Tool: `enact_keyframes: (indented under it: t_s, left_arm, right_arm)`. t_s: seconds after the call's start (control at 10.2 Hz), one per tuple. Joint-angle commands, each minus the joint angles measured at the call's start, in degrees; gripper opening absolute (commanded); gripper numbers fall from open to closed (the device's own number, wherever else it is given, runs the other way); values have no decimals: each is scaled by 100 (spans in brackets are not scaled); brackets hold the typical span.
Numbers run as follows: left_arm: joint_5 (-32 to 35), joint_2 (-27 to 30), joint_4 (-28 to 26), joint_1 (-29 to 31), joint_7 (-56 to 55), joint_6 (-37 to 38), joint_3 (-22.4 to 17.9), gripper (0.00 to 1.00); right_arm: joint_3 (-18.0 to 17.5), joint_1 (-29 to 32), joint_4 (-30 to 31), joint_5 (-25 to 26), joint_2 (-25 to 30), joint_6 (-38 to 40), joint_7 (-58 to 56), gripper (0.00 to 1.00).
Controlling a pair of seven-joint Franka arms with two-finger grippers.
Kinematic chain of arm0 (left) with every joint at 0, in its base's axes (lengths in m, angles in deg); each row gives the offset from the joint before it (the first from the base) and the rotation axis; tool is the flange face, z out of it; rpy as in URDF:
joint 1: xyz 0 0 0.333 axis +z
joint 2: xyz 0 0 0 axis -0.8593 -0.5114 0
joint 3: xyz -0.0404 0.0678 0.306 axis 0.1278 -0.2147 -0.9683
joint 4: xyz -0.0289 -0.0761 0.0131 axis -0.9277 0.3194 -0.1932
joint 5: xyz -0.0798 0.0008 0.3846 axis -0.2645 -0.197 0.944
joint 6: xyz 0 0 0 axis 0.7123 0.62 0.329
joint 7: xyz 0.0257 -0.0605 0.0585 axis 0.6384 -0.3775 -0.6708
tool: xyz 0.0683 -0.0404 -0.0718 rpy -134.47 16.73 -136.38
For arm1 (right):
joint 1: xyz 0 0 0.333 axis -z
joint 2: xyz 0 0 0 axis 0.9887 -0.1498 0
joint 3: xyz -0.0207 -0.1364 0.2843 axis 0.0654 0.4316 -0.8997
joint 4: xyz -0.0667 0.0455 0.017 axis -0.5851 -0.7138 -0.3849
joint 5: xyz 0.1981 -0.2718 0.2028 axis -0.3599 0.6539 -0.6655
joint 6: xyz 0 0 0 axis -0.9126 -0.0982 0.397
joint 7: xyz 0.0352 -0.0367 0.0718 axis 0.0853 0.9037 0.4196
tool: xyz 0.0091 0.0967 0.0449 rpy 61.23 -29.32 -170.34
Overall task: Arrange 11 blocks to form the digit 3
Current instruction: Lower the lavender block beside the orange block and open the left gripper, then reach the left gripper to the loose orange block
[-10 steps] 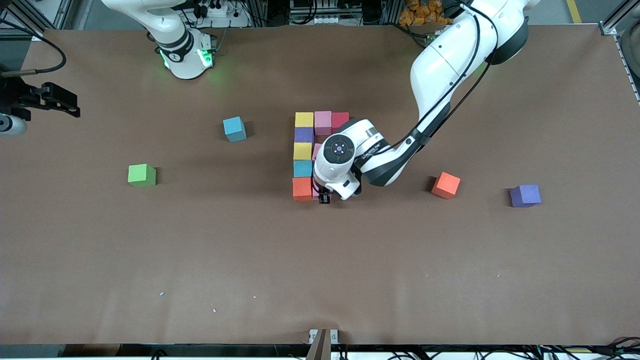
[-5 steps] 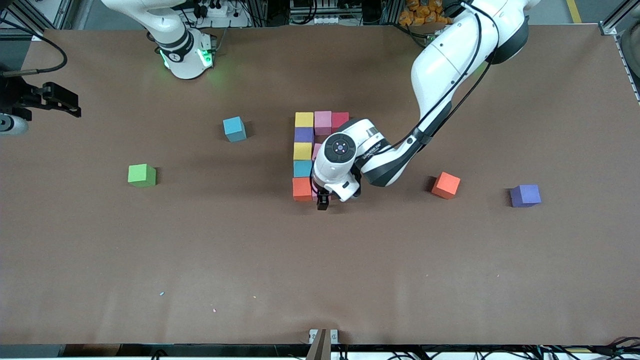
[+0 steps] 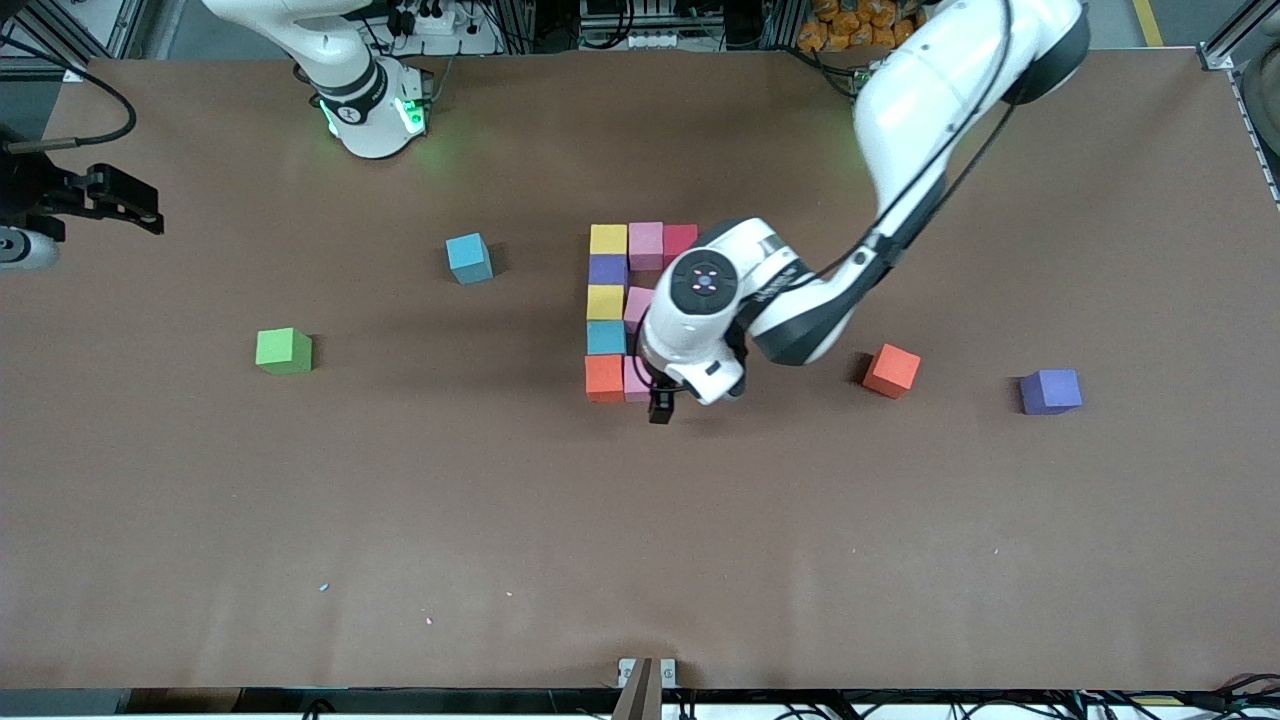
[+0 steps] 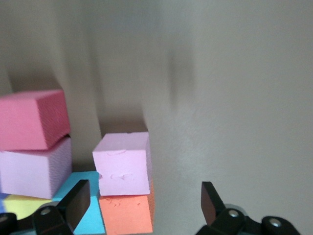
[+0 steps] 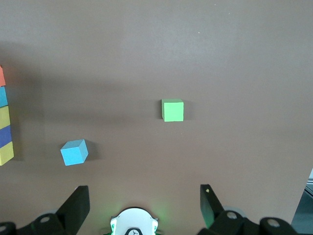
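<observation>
Left gripper now raised, jaws spread, just beside released pink cube touching orange cube

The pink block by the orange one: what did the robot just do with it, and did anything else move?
The left end effector let go of the pink block, leaving it beside the orange block, then lifted and drifted toward the left arm's end of the table, open. The right end effector waits open at the table's edge. The loose blue, green, orange and purple cubes stayed put.
</observation>
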Motion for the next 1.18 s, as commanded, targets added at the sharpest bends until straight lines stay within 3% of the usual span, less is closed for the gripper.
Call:
enact_keyframes:
  t_s: [0.0,0.2,0.39,0.59,0.79,1.08]
  left_arm:
    - [-156,913,-1141,898,855,215,475,100]
    - [-165,1546,-1994,1574,1917,215,572,100]
    - [-165,1812,-2646,2469,2824,215,957,100]
    - [-112,2066,-3174,3060,3623,163,1082,100]
    - [-103,2085,-3351,3596,4248,145,1091,100]
    - [703,2042,-3844,4072,4698,-215,1100,100]
  right_arm:
    - [-18,-41,99,93,144,23,63,100]
    - [-18,-50,99,93,144,23,71,100]
    - [-18,-59,108,93,144,14,80,100]
    - [-18,-59,99,119,136,6,71,100]
    - [-18,-77,99,163,136,14,89,100]
    - [-18,-77,99,163,136,14,89,100]
